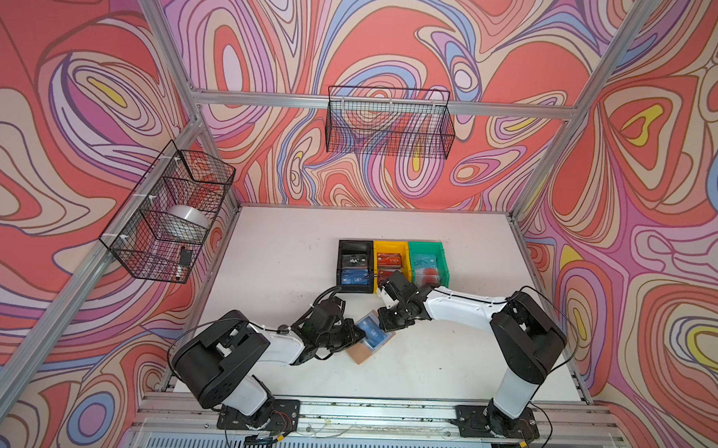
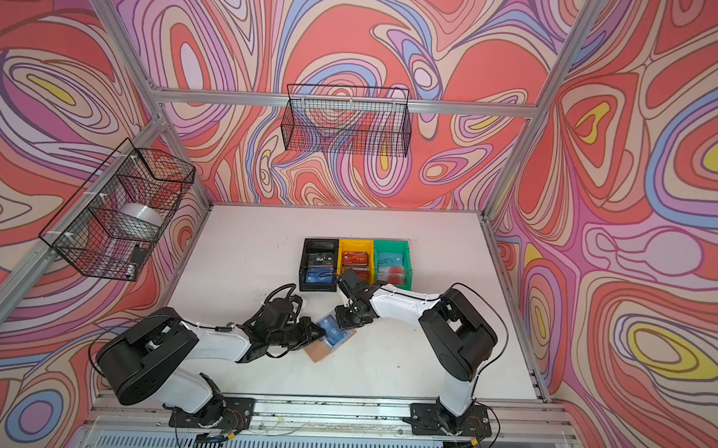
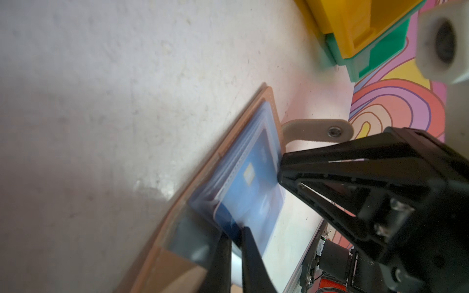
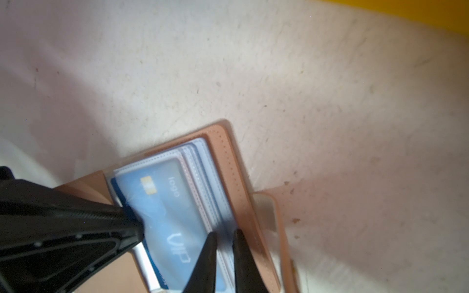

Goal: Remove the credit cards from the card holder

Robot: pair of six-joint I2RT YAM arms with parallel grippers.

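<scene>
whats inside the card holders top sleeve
A blue VIP card shows through the card holder's top sleeve. The sleeves stacked beneath are covered, so any cards there cannot be seen.

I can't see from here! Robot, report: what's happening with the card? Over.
Copy: left gripper shut on card end; right gripper shut on holder sleeves. Card mostly in its sleeve. Nothing in the way. Over.

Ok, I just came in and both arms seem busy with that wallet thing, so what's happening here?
The tan card holder lies open on the white table. The left gripper is pinched shut on the exposed end of a blue VIP card, while the right gripper clamps the edge of the clear sleeves. The card is mostly inside. Other cards sit in the black bin, yellow bin and green bin behind.
</scene>
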